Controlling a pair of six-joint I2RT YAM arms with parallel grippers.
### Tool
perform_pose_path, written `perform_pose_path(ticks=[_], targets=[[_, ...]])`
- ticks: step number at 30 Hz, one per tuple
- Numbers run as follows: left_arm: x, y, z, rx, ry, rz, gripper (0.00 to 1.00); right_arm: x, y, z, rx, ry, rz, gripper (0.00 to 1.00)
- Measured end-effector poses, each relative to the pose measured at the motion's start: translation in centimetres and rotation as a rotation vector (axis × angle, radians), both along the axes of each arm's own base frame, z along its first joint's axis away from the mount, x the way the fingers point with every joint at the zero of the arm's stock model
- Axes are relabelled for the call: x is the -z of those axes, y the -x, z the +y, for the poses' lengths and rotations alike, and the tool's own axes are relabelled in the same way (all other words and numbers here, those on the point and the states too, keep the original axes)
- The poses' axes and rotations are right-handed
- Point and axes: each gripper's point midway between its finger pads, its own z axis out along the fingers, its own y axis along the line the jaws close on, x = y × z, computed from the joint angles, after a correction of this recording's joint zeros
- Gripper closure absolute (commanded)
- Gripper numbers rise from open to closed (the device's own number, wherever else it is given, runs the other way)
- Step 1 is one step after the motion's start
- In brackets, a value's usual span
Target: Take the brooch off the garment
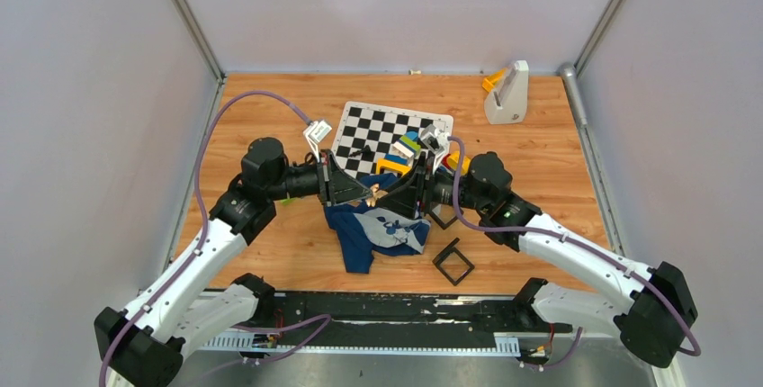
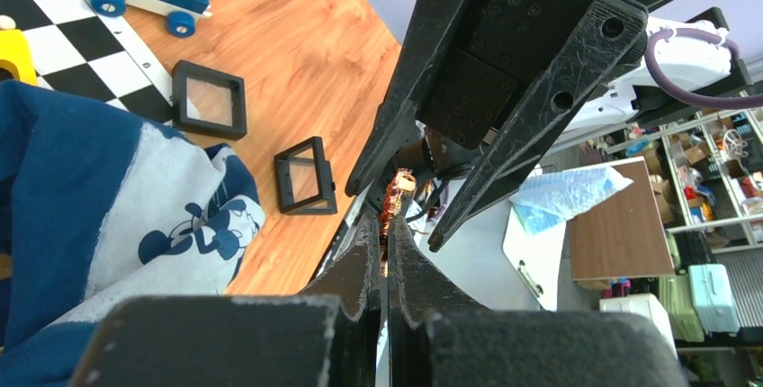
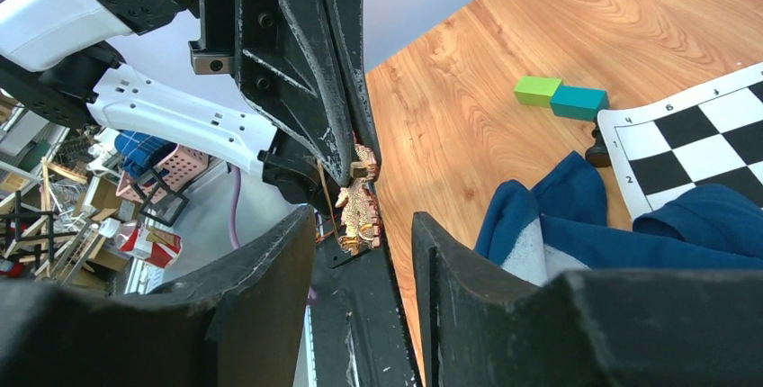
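Observation:
The brooch (image 2: 393, 205) is a tiny orange-red and gold leaf pin, pinched at the tips of my left gripper (image 2: 385, 221), which is shut on it. It hangs in the air, apart from the cloth. In the right wrist view the brooch (image 3: 360, 211) sits just beyond my open right gripper (image 3: 364, 218), whose jaws stand wide on either side without touching it. The garment (image 1: 378, 229), a navy shirt with a grey-white printed patch, lies crumpled on the table under both grippers (image 1: 373, 192); it also shows in the left wrist view (image 2: 90, 189).
A checkered mat (image 1: 396, 126) with toy blocks (image 1: 405, 148) lies behind the shirt. Two black square frames (image 1: 453, 262) (image 1: 443, 216) lie right of it. A white stand (image 1: 507, 92) is at the back right. Green and teal blocks (image 3: 560, 94) sit by the mat.

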Motion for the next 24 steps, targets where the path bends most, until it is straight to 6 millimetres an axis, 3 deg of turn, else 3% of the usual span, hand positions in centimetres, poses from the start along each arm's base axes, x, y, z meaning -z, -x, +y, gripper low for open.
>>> perform_pose_path(ticks=[12, 17, 20, 24], targets=[[-0.60, 0.22, 0.04, 0.005, 0.016, -0.022, 1.00, 0.47, 0.16, 0.27, -0.018, 0.008, 0.028, 0.48], [-0.61, 0.22, 0.04, 0.005, 0.017, -0.022, 1.00, 0.21, 0.03, 0.37, -0.017, 0.006, 0.027, 0.51], [-0.62, 0.24, 0.05, 0.006, 0.017, -0.023, 1.00, -0.20, -0.11, 0.44, -0.012, -0.001, 0.024, 0.62], [-0.65, 0.28, 0.07, 0.007, 0.017, -0.026, 1.00, -0.42, -0.36, 0.46, 0.004, -0.008, 0.037, 0.68]])
